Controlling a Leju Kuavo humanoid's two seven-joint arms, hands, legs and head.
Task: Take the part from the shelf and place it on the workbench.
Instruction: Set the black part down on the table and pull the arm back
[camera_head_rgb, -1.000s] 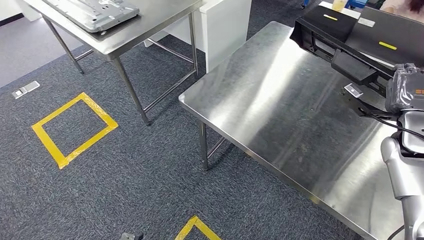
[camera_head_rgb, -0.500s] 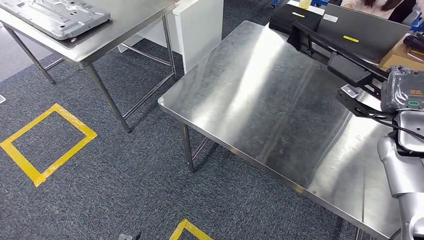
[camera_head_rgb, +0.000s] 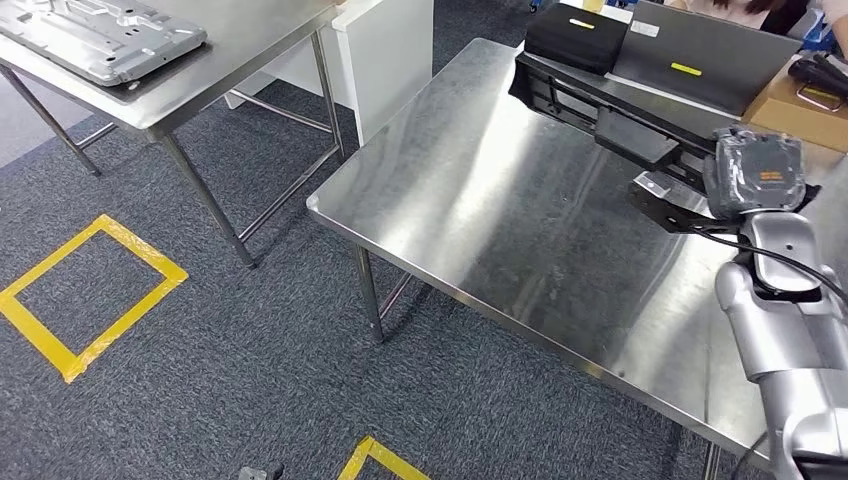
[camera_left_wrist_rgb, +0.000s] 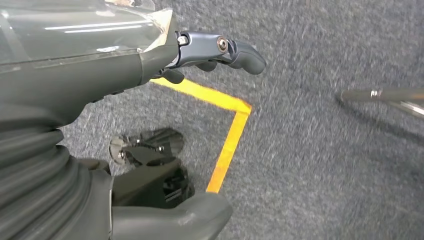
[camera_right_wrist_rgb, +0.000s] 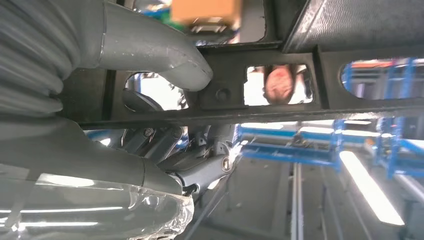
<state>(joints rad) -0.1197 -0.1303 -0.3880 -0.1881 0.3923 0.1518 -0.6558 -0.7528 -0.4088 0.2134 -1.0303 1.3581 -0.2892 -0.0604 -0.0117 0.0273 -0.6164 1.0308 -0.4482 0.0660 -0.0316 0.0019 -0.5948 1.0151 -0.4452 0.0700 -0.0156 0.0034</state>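
Observation:
The part (camera_head_rgb: 600, 110) is a long black frame with openings, and it hangs slanted over the far side of the steel workbench (camera_head_rgb: 500, 230). My right hand (camera_head_rgb: 756, 172) grips its near end at the bench's right side. In the right wrist view the thumb (camera_right_wrist_rgb: 170, 57) presses on one face of the black frame (camera_right_wrist_rgb: 270, 107) and the darker fingers (camera_right_wrist_rgb: 200, 167) curl under it. Whether the part touches the bench top I cannot tell. My left hand (camera_left_wrist_rgb: 150, 65) hangs over the carpet, fingers apart, holding nothing.
A second steel table (camera_head_rgb: 230, 60) at the upper left carries a grey metal plate (camera_head_rgb: 100, 35). A white cabinet (camera_head_rgb: 385, 50) stands between the tables. Black cases (camera_head_rgb: 700, 55) and a cardboard box (camera_head_rgb: 805, 105) line the bench's far edge. Yellow tape squares (camera_head_rgb: 90, 290) mark the carpet.
The whole picture has shifted left and down, so the camera moved toward the bench. The part, still in my right hand, now reaches farther in over the bench top.

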